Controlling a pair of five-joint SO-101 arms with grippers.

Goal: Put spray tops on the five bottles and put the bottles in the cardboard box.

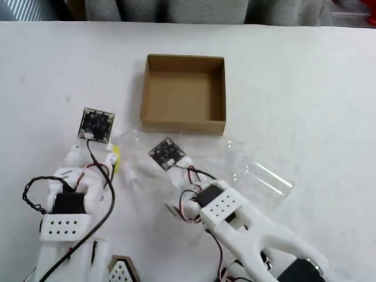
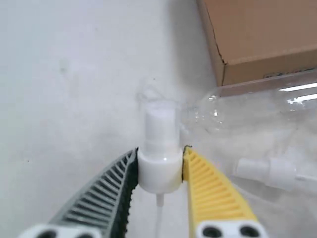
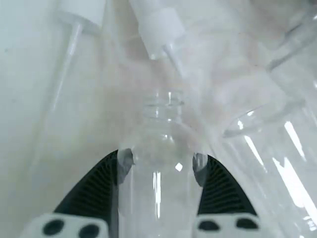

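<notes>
Nearest, at the near edge of the table (image 1: 305, 76), two white robot arms stand side by side. The left gripper (image 2: 159, 151) is clamped on a white spray top (image 2: 159, 163), pinching its collar between a grey finger and a yellow one, with the thin dip tube pointing back toward the arm. The right gripper (image 3: 162, 158) is closed around a clear plastic bottle (image 3: 163, 124). It grips the body just below the shoulder, and the bottle's threaded neck is open and bare.

Just past the grippers, toward the middle of the table, loose parts lie close together. Two more spray tops (image 3: 158, 27) (image 3: 81, 10) rest beyond the held bottle's mouth. Further clear bottles (image 1: 264, 176) lie on their sides toward the right edge. They are see-through and overlap, so I cannot count them.

Farther on, toward the far edge, sits the cardboard box (image 1: 182, 125). It is open on top and has nothing inside.

Progress looks very early. No bottle visible here has a top fitted, and none is in the box. The held top and the held bottle suggest the first capping is only now being lined up. If so, all five cappings and all five placements remain to be done.
</notes>
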